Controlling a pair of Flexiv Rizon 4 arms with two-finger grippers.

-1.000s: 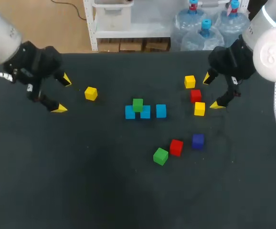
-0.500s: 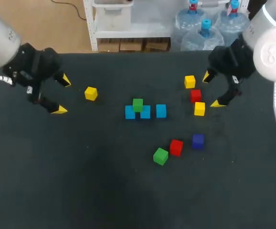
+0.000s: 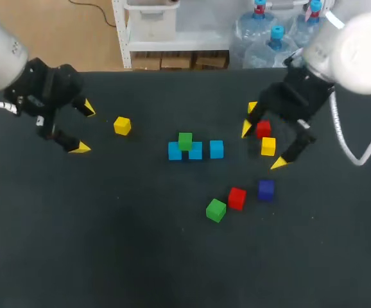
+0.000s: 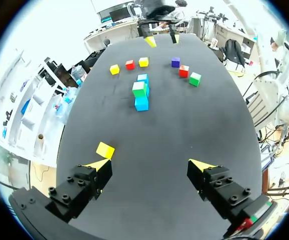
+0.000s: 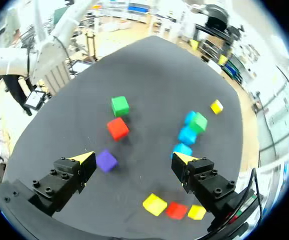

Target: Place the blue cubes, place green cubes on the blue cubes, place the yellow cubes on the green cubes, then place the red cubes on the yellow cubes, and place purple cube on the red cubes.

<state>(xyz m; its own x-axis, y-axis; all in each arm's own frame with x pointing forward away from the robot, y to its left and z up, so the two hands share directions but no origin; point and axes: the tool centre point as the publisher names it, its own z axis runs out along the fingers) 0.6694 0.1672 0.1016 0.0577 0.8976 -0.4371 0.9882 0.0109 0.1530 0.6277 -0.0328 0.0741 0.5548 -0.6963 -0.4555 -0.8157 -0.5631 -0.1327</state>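
yellow-tipped right hand [image 3: 262, 147], fingers apart, has swung inward over the red cube [image 3: 263, 129] and yellow cube [image 3: 268, 146]; left hand [image 3: 84, 128] stays spread. one green cube [image 3: 185, 141] sits atop the blue cubes [image 3: 196, 153] on the worktop [image 3: 108, 244].

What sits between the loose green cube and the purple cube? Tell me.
A red cube, in the head view: it sits close beside the loose green cube, with a bare gap to the purple cube.

cube [image 3: 185, 140] atop row of three cubes [image 3: 196, 153]
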